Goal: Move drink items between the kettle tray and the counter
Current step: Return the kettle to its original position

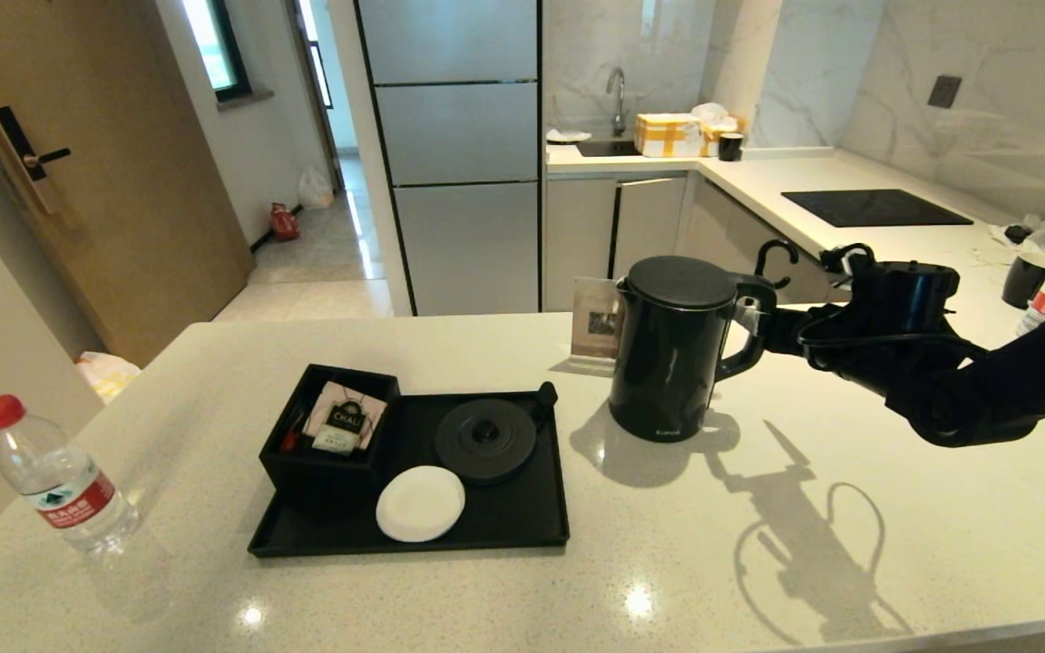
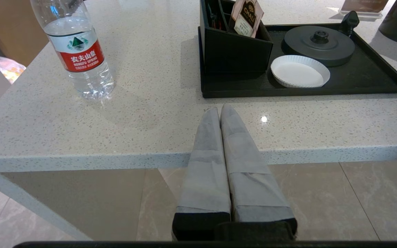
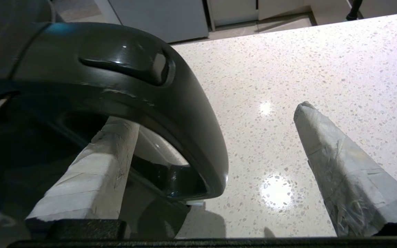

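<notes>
standing on the counter (image 1: pixel 849 544), largest first: the kettle tray (image 1: pixel 522 531) lies near the middle, nearer the front edge, and the kettle (image 1: pixel 672 349) stands upright on bare stone just beside the tray's right edge, off the tray. the round power base (image 1: pixel 486 440) sits uncovered on the tray's far right part, with the black square box (image 1: pixel 327 453) at the tray's left end and the white coaster (image 1: pixel 420 503) at its front rim. the water bottle (image 1: pixel 60 481) stands upright near the counter's front left corner, well apart from the tray.

right gripper (image 3: pixel 215 137): fingers spread wide, one finger (image 3: pixel 91 172) passed through the kettle's loop handle (image 3: pixel 184 113), the other outside it over bare stone. neither finger is seen pressing the handle, so nothing is grasped. left gripper (image 2: pixel 219 112): fingers pressed together on nothing, hanging at the counter's front edge in front of the tray, idle.

judgement on progress: both drink items are on the counter and none is on the tray. whether the kettle is being set off or fetched cannot be told. if the tray is the goal, seating the kettle on its base and bringing the bottle across are both outstanding.
</notes>
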Available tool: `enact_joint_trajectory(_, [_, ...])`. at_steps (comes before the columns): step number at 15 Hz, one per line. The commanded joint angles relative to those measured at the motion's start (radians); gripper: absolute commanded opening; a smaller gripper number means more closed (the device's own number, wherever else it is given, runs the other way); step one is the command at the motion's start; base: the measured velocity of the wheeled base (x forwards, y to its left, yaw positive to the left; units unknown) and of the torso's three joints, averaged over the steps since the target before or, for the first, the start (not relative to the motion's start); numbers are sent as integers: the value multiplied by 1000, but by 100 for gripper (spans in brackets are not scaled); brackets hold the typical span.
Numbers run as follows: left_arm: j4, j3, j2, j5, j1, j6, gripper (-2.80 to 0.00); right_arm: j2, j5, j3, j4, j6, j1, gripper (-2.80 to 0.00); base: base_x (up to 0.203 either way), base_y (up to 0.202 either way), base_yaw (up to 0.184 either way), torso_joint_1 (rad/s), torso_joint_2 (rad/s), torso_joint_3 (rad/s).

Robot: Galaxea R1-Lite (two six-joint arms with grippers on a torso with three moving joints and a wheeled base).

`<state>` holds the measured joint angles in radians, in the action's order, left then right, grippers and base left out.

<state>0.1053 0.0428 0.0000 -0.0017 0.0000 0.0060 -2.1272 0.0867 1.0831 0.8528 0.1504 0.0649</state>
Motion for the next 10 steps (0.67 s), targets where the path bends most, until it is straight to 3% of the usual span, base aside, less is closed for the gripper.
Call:
enact_joint_trajectory(1, [2, 0, 0, 0, 0, 0, -280, -47, -14, 43, 5, -7, 1, 0, 0, 0, 0, 0, 0, 0])
enact_joint_trajectory(10, [2, 0, 0, 0, 0, 0, -280, -152, -62, 184, -9, -52, 3, 0, 0, 0, 0, 0, 0, 0])
